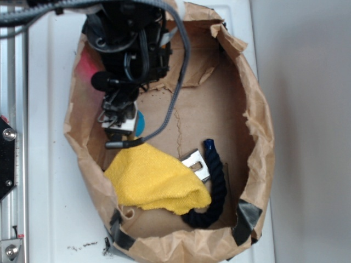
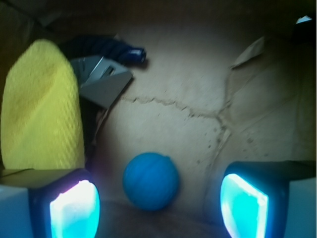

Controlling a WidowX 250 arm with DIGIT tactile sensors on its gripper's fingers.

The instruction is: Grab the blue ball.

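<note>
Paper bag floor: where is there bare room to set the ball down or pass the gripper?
Free: the brown floor between the gripper and the far bag wall, above the navy rope. Crowded: the lower part, where the yellow cloth, metal piece and rope lie together. The blue ball sits between the open fingers.

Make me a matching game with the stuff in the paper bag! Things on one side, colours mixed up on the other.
Things:
1. ball
2. cloth
3. rope
4. paper bag

Colours:
A. brown
B. dark navy
C. teal-blue
D. yellow

Pairs: 1-C, 2-D, 3-B, 4-A
</note>
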